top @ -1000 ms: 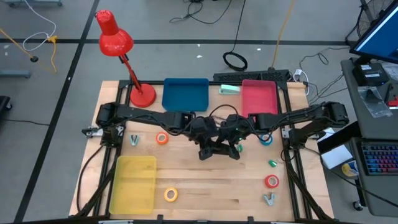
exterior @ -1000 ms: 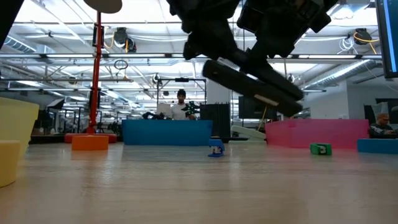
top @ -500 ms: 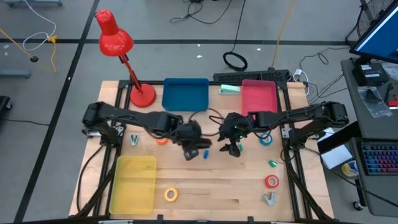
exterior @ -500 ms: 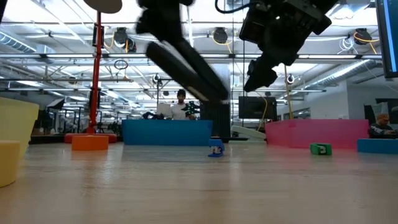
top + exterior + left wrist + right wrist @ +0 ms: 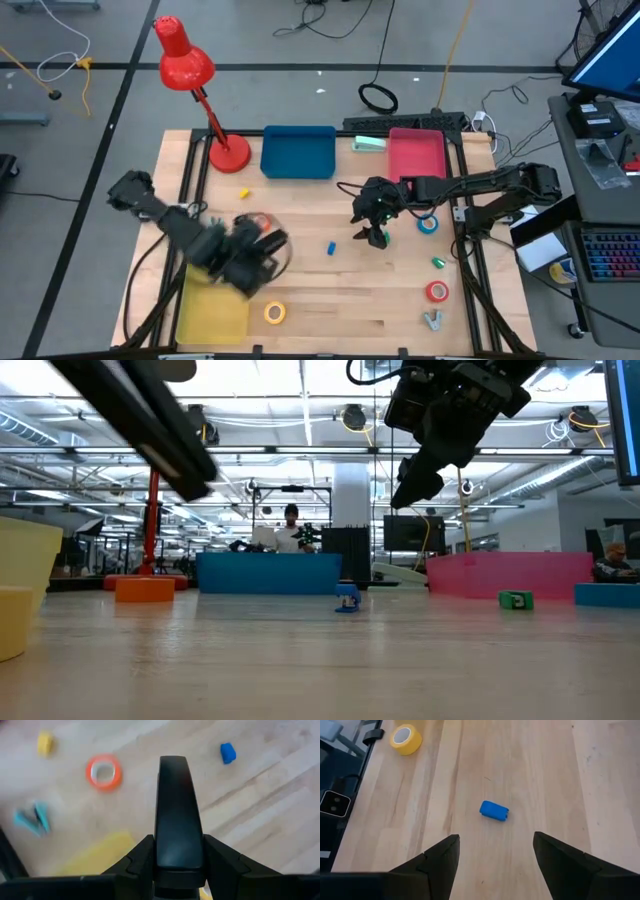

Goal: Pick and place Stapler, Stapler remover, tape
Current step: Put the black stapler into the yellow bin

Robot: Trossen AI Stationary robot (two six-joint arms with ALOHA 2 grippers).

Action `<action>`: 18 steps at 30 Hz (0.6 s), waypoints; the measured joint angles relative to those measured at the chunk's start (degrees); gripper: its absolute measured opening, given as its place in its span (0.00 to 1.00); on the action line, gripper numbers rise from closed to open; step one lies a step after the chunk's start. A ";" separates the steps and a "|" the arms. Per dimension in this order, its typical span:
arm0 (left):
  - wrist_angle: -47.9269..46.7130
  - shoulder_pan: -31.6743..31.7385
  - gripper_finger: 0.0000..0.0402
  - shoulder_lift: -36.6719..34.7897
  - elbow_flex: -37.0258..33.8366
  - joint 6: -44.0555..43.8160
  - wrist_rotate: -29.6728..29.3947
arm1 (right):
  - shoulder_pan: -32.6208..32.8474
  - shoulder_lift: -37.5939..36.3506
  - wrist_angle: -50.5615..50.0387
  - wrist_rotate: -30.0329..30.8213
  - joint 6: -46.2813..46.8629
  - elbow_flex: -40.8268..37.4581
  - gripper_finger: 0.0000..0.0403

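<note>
My left gripper (image 5: 248,262) is shut on the black stapler (image 5: 175,815) and hangs over the far right corner of the yellow tray (image 5: 213,312). In the low view the stapler (image 5: 140,422) is tilted high above the table. My right gripper (image 5: 373,237) is open above the table's middle, near a small blue bit (image 5: 494,811). The orange tape roll (image 5: 103,771) and a teal stapler remover (image 5: 31,817) lie flat below my left arm. Also lying flat are the yellow roll (image 5: 274,313), red roll (image 5: 437,291), blue roll (image 5: 428,223) and a grey stapler remover (image 5: 432,320). My left gripper pinches the stapler's rear part (image 5: 176,862) between its two fingers (image 5: 141,857), one on each long side. The stapler lies along the fingers and sticks out ahead of them. It is lifted clear of the table and tilted.
A blue tray (image 5: 298,152) and a pink tray (image 5: 415,155) sit at the far edge, with a red lamp's base (image 5: 228,155) at the far left. Small bits lie about: yellow (image 5: 243,193), blue (image 5: 329,247), green (image 5: 438,263). Bare wood lies in the near middle.
My left gripper has swung the stapler from the table's middle, beside my right gripper, toward the left and near edges, ending over the yellow tray's corner. The stapler stayed lifted throughout. My right gripper has stayed near the middle, apart from the stapler.
</note>
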 joint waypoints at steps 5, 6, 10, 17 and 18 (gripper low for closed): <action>-2.98 -9.89 0.33 0.34 0.00 -20.52 -0.17 | 0.00 0.00 0.08 0.06 -0.41 0.00 0.60; -2.91 -11.66 0.33 0.50 -0.12 -23.22 -0.05 | 0.00 0.00 0.09 0.08 -0.75 0.00 0.60; -2.54 -16.76 0.33 0.62 -1.54 -33.36 6.40 | -0.04 0.00 0.20 0.22 -1.07 0.00 0.61; -2.39 -22.55 0.33 1.45 -2.49 -42.42 11.61 | -0.30 0.00 0.20 0.28 -0.98 0.00 0.60; -2.65 -22.85 0.33 1.47 -2.49 -42.62 11.85 | -0.33 0.00 0.20 0.29 -0.98 0.00 0.60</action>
